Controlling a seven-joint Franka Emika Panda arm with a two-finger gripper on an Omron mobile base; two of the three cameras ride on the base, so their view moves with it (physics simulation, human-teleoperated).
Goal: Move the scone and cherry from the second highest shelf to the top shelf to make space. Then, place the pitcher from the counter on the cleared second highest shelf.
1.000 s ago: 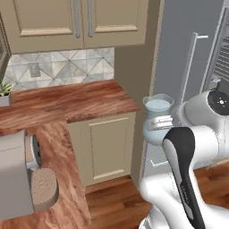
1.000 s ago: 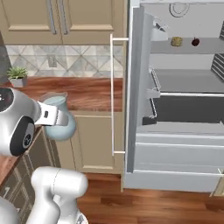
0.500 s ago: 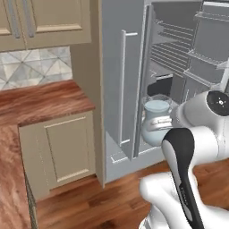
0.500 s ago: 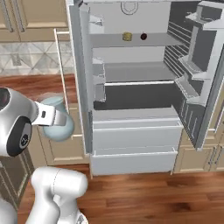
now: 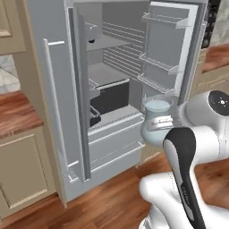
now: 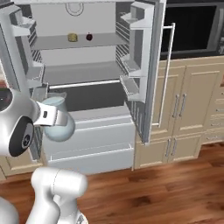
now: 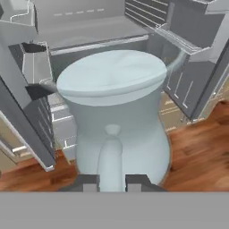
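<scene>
1. Since the earlier frames the whole scene has slid sideways because the base has driven along, so the open fridge (image 5: 112,89) now stands square ahead, while the pitcher (image 5: 154,120) stays held out in front of the arm just as before.

2. Left base view: the pitcher hangs in the air low before the fridge, level with its grey drawer fronts, the gripper (image 5: 162,121) closed on its near side. The counter (image 5: 15,114) lies left of the fridge, beyond the open left door. Inside the fridge the second highest shelf (image 5: 105,74) is bare where it can be seen.

3. Right base view: the pitcher (image 6: 56,120) hangs in front of the fridge's (image 6: 83,78) lower left part, below the second highest shelf (image 6: 81,72). The gripper (image 6: 49,115) is clamped on it from the left. On the top shelf (image 6: 100,40), under the round light, the scone (image 6: 72,37) sits just left of the cherry (image 6: 89,36); the two are near but apart.

4. Hand view: the pitcher (image 7: 118,116) is upright right before the camera, its handle pinched between the two dark fingertips (image 7: 85,182) of the gripper (image 7: 112,181). Fridge shelves and door bins lie behind it, wood floor to the right.
</scene>
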